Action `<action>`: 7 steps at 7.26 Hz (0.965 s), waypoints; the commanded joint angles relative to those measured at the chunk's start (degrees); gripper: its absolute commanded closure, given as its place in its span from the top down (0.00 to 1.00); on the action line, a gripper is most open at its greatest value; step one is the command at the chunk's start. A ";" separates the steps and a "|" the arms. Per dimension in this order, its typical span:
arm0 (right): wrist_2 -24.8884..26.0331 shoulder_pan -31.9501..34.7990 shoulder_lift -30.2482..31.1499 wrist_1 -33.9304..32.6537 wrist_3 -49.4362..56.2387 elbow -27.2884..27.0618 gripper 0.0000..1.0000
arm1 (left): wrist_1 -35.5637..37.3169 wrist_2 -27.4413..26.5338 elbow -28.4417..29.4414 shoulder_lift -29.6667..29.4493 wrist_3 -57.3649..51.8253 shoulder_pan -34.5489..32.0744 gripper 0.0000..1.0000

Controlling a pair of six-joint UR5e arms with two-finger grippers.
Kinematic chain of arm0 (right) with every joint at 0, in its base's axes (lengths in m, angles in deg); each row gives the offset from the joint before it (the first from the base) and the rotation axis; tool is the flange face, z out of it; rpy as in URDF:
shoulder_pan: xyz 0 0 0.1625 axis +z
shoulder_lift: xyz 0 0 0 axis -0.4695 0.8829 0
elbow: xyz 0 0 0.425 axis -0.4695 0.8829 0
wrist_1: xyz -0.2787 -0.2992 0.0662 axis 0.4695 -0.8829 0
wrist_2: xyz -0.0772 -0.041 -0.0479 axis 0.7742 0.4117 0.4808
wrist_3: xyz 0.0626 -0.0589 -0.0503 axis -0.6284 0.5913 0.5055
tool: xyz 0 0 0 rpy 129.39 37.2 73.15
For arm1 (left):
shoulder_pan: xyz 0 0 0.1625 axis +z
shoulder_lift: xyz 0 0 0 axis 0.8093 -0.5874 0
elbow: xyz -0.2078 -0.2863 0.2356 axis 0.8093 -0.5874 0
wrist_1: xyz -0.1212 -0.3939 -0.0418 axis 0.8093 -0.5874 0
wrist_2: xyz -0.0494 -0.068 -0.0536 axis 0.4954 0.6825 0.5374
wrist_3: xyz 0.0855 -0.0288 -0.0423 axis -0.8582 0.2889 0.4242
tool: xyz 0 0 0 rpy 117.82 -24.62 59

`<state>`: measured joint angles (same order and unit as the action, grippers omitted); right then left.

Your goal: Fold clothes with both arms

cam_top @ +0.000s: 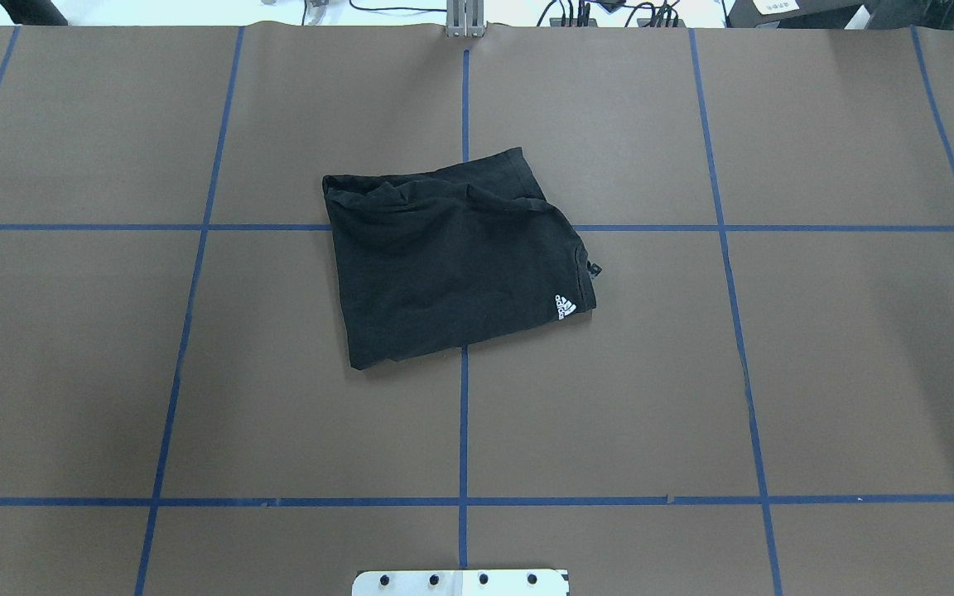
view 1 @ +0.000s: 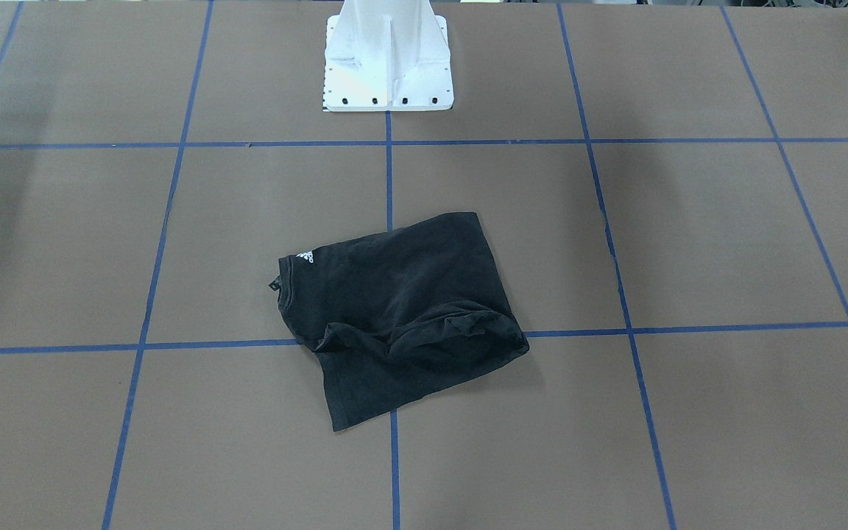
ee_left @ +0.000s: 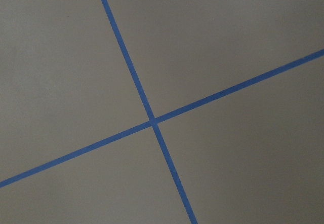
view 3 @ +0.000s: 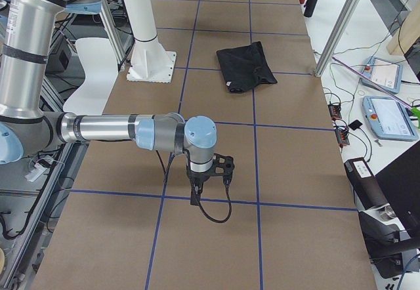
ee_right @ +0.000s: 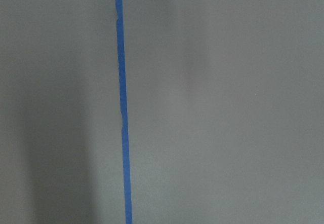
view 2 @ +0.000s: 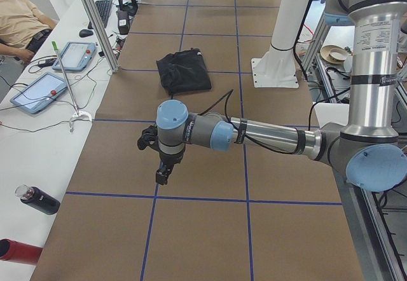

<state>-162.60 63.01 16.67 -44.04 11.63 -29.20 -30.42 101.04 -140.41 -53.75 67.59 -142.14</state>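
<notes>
front view: black t-shirt (view 1: pixel 402 309) lies folded at mid-table, no arm near it. overhead: its collar end points to the robot's right. left side view: left gripper (view 2: pixel 161 177) hangs well apart from the shirt, can't tell its jaws. right side view: right gripper (view 3: pixel 195 197) is likewise far off, jaws unclear. neither arm looks nearer.

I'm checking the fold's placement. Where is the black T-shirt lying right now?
In the overhead view the black T-shirt lies folded near the middle of the table, straddling the centre blue tape line, ahead of the white pedestal.
</notes>
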 commanded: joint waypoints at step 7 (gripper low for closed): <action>-3.02 -3.91 -0.32 10.33 -2.10 3.13 1.00 | 0.16 1.83 -0.26 1.18 0.21 -0.21 1.00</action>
<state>-163.92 59.26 16.38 -33.65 9.25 -25.72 -30.44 103.28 -140.58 -52.63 67.62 -142.29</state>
